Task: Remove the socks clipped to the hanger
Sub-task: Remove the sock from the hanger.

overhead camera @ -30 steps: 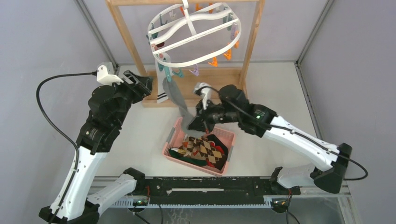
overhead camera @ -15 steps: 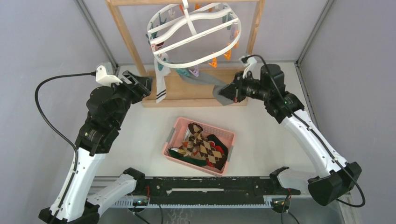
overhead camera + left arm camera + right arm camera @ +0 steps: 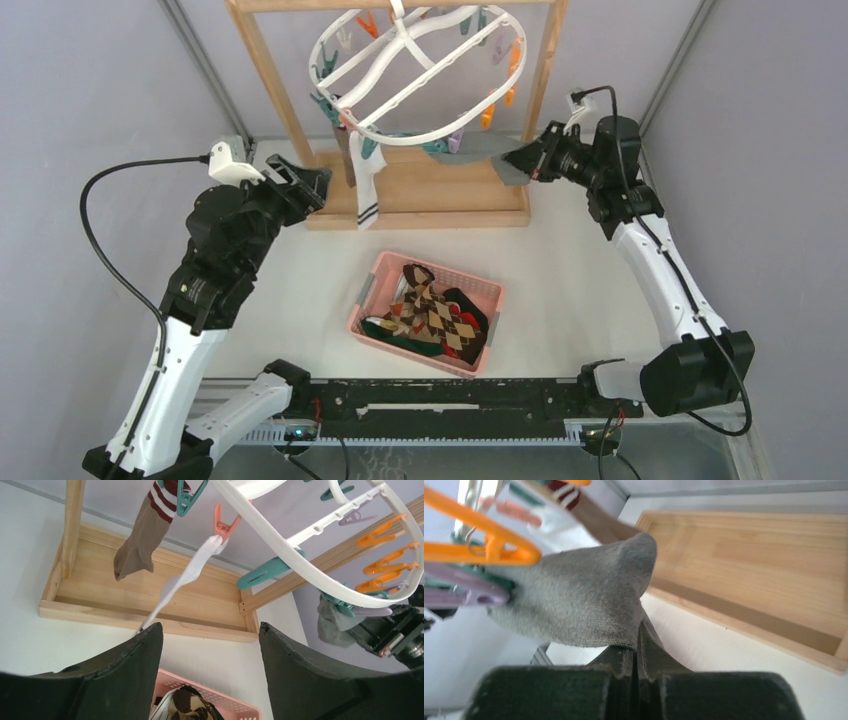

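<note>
The white oval hanger (image 3: 415, 70) hangs from the wooden frame, with orange, teal and purple clips around its rim. My right gripper (image 3: 518, 160) is at the frame's right post, shut on the toe end of a grey sock (image 3: 478, 150) (image 3: 574, 600). The sock stretches sideways, its other end still held in a clip (image 3: 469, 587). A white black-striped sock (image 3: 367, 185) (image 3: 182, 577) and a brown sock (image 3: 137, 540) with a red-striped cuff hang clipped at the left. My left gripper (image 3: 312, 185) (image 3: 210, 627) stands open beside them, holding nothing.
A pink basket (image 3: 372, 290) with several removed socks sits mid-table in front of the wooden frame's base (image 3: 430, 195). The frame's posts (image 3: 272, 80) rise on both sides of the hanger. Grey walls close in left and right.
My right arm swung from above the basket up to the right post, pulling the grey sock taut sideways. The hanger turned and tilted with the pull. The left arm stayed put.
</note>
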Tool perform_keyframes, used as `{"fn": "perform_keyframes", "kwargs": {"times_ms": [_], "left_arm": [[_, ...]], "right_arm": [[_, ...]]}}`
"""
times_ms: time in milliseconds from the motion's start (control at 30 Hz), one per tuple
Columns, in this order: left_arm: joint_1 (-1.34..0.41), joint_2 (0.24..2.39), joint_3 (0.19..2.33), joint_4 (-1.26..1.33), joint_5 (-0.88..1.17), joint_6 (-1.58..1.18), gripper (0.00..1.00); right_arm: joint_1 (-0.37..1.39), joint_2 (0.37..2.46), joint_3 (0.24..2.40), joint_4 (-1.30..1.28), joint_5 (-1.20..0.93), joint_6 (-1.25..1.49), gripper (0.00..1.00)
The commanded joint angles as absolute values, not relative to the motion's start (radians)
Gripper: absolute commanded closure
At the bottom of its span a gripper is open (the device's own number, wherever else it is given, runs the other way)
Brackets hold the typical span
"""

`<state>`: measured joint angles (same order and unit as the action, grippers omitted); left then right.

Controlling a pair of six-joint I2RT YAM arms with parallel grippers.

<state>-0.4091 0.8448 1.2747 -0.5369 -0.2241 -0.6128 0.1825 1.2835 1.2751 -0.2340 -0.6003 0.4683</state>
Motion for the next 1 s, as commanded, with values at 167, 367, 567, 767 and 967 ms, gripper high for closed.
{"fn": "perform_keyframes", "kwargs": {"times_ms": [167, 367, 567, 767, 967], "left_arm": [[-0.402, 0.828, 1.293, -0.535, -0.15, -0.622, 0.26], [-0.402, 0.841, 1.301, -0.528, -0.128, -0.617, 0.25], [-0.401, 0.855, 1.311, -0.523, -0.121, -0.608, 0.25], [-0.402, 0.87, 1.326, -0.522, -0.116, -0.607, 0.25], [-0.403, 0.88, 1.331, -0.514, -0.099, -0.635, 0.26]], "right_arm": [[0.016, 1.404, 1.353, -0.072, -0.565, 0.643, 1.0], [-0.031, 1.477, 1.432, -0.078, -0.552, 0.663, 1.0], [-0.012, 1.482, 1.459, -0.117, -0.572, 0.653, 1.0], [0.102, 1.364, 1.339, -0.198, -0.572, 0.591, 1.0], [0.219, 1.262, 1.302, -0.352, -0.547, 0.479, 1.0]]}}
